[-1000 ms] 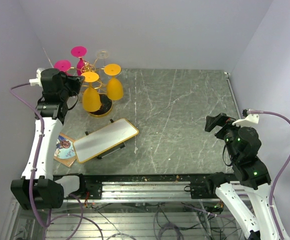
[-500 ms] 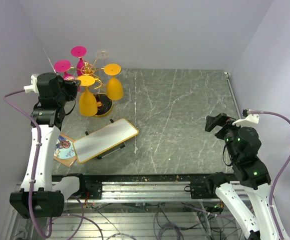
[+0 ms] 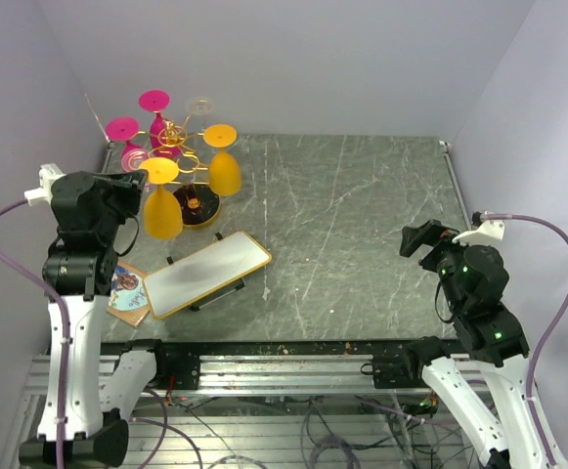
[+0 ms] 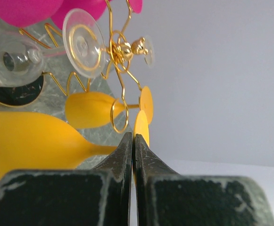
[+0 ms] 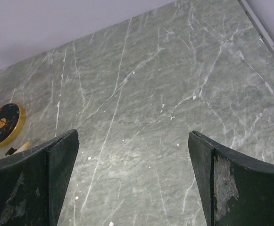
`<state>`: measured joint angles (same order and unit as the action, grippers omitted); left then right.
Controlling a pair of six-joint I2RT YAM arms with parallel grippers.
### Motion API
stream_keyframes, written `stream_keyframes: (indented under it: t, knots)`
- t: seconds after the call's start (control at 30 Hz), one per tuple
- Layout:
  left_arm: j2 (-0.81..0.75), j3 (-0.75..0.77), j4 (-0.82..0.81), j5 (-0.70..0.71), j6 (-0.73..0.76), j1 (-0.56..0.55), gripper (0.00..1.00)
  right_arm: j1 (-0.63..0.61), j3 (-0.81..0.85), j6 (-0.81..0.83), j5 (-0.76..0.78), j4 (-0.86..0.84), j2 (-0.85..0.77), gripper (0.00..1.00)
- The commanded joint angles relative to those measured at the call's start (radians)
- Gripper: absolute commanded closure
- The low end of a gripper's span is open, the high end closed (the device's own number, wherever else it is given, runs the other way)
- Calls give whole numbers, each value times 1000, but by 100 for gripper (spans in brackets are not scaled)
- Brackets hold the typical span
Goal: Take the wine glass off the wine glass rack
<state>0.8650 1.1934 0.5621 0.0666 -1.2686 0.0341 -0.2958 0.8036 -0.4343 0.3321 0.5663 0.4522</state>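
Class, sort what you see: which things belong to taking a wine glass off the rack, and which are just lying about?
Part of the job:
- wine glass rack
- yellow wine glass, gripped at its foot
- left hand, shut on that glass

Just lying about:
- yellow-framed white board
- picture card
- right hand, open and holding nothing

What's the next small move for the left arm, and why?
Probably draw the yellow wine glass a little further from the wine glass rack before lowering it. The left gripper has its jaws shut on the foot. The glass hangs bowl-down beside the rack, and its foot looks only just clear of the gold ring loops, with the other glasses close by.
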Motion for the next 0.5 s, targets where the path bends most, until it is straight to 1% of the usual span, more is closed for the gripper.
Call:
stream_keyframes:
  t: [0.0,0.1,0.23,0.33,0.47]
  knots:
    - [-90,-84,-76,-156,8,13,93,4,-10,-4,-6,-8,11,0]
    - [-129,-135,-157,-254,8,12,93,4,-8,-3,-19,-9,20,0]
    - [-135,-178,-276,-386,1,11,93,4,-7,-24,-42,-7,47,0]
    - [-131,-235,-435,-486,-38,10,93,4,12,-65,-40,16,91,0]
    - [-122,-281,-549,-556,-58,-1,93,4,47,-113,-48,51,148,0]
